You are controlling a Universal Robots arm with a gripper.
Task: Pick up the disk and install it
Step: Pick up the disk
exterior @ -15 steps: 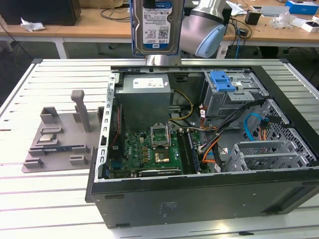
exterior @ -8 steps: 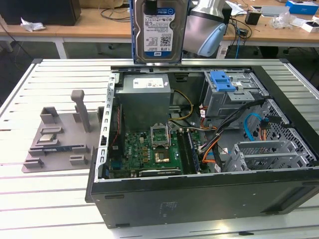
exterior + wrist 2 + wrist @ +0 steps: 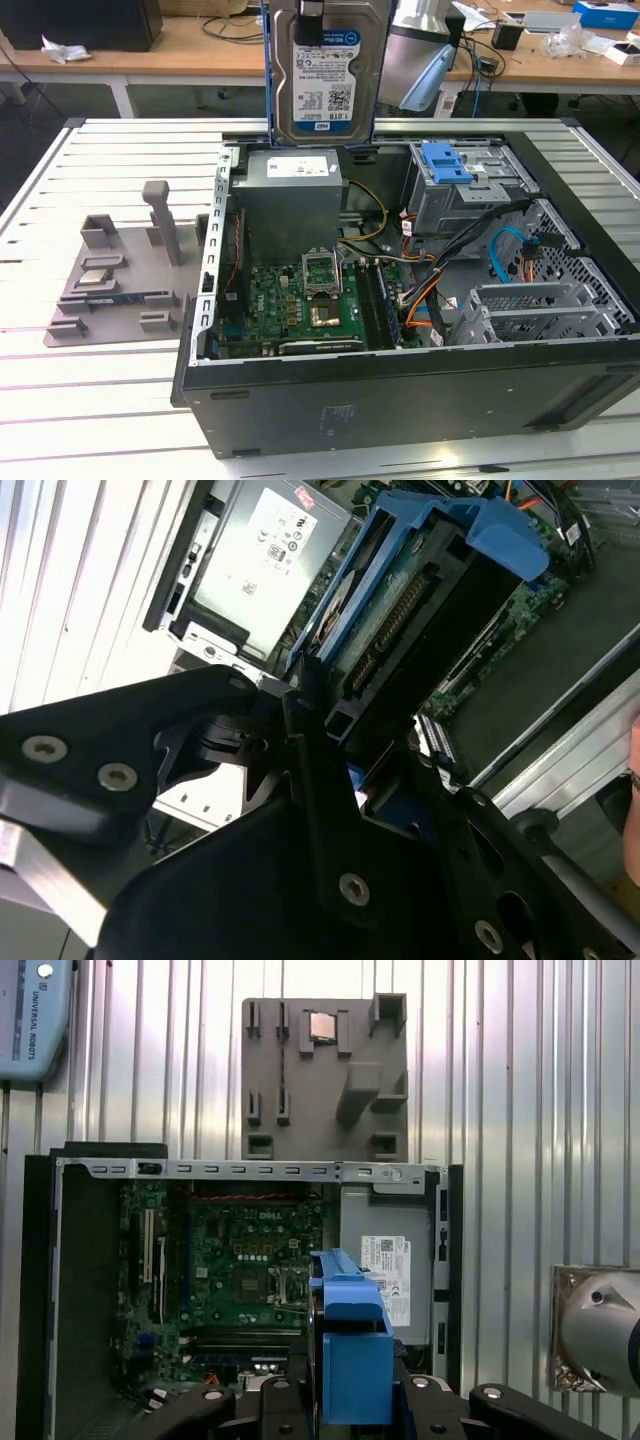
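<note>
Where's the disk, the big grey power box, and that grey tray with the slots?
disk point(image 3: 325, 95): exterior view, on its white label.
power box point(image 3: 290, 210): exterior view, on its plain grey front face.
grey tray point(image 3: 110, 316): exterior view, on a bare patch of its base.

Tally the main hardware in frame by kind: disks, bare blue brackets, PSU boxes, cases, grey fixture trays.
disk: 1
bare blue bracket: 1
power-supply box: 1
computer case: 1
grey fixture tray: 1
Total: 5
</note>
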